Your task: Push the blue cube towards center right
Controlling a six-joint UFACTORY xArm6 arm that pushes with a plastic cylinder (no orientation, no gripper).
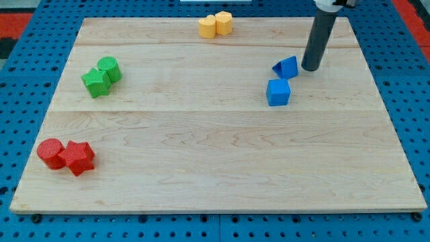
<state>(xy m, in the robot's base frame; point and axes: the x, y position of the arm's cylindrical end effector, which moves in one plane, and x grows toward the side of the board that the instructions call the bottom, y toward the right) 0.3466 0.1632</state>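
**Rod tip stands up-right of blue cube, on the wrong side for a rightward push**

My tip (310,68) rests on the wooden board (215,168) in the upper right of the view, just to the right of a blue wedge-like block (287,66) and close enough that contact cannot be ruled out. The blue cube (278,92), the block named in the task, sits just below that wedge, near it but seemingly apart, right of the board's middle and a little above its mid-height. From my tip the cube lies down and to the view's left. That is the relation the coming move turns on: a push towards centre right needs the tip on the cube's left face, so the rod looks likely to have to travel round the 2 blue blocks, probably below the cube, without nudging the wedge into it. There are no jaws to report; the arm ends in a plain dark rod that holds nothing.

Elsewhere, well clear of the action, 2 yellow blocks (215,25) touch at the top edge, 2 green blocks (101,76) sit together at the upper left, and 2 red blocks (66,156) huddle at the lower left. The cube appears still short of the right-hand edge region, so the task reads as not yet done.
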